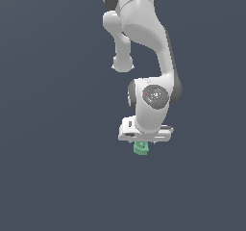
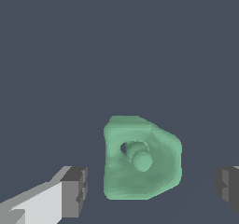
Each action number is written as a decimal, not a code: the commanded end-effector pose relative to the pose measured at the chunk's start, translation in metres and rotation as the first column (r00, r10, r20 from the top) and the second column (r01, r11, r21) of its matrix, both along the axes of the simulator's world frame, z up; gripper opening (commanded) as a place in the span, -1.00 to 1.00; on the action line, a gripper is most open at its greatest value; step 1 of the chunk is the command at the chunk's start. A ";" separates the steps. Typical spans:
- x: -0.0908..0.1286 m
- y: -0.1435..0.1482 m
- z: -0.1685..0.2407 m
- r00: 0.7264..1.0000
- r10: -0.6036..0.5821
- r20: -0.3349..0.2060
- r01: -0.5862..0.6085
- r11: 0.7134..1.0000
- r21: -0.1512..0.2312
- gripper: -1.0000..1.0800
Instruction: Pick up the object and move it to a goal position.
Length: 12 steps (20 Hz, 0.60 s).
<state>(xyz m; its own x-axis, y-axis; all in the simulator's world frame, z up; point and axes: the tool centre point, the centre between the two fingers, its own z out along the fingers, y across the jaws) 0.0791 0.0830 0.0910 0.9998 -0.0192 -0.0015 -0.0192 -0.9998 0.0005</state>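
**Open gripper poised over the green block**

Dark grey fingertips (image 2: 74, 190) framed the wrist view, one at each lower corner, with pale casing behind the nearer one. Between them sat the gripper (image 2: 151, 188), its jaws spread wide and touching nothing. A clear gap showed on either side of the object (image 2: 140, 164), which lay between the two pads without contact.

That object was a small light-green block, flat along one side and rounded toward the other, with a circular hollow in its upward face and a small stub inside the hollow. It rested on the plain dark surface (image 2: 116, 45).

From the exterior view, the gripper (image 1: 142, 146) pointed straight down, and the object (image 1: 141, 148) peeked out directly beneath the white hand, partly hidden by it. Whether the pads reached the block's level could not be told from that angle. Above, the white arm (image 1: 144, 28) rose through the wrist joint and bent back toward the frame's upper edge.
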 end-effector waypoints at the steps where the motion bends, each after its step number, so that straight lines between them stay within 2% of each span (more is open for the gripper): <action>1: 0.000 0.000 0.000 1.000 0.000 0.000 0.000 1.000 0.000 0.92; 6: 0.000 0.000 -0.010 1.000 0.000 0.000 0.000 1.000 0.000 0.92; 12: -0.001 0.001 -0.042 1.000 -0.001 0.001 0.001 1.000 0.000 0.92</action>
<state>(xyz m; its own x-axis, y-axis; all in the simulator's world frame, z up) 0.0788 0.0834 0.0568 0.9998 -0.0201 -0.0007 -0.0201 -0.9998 0.0003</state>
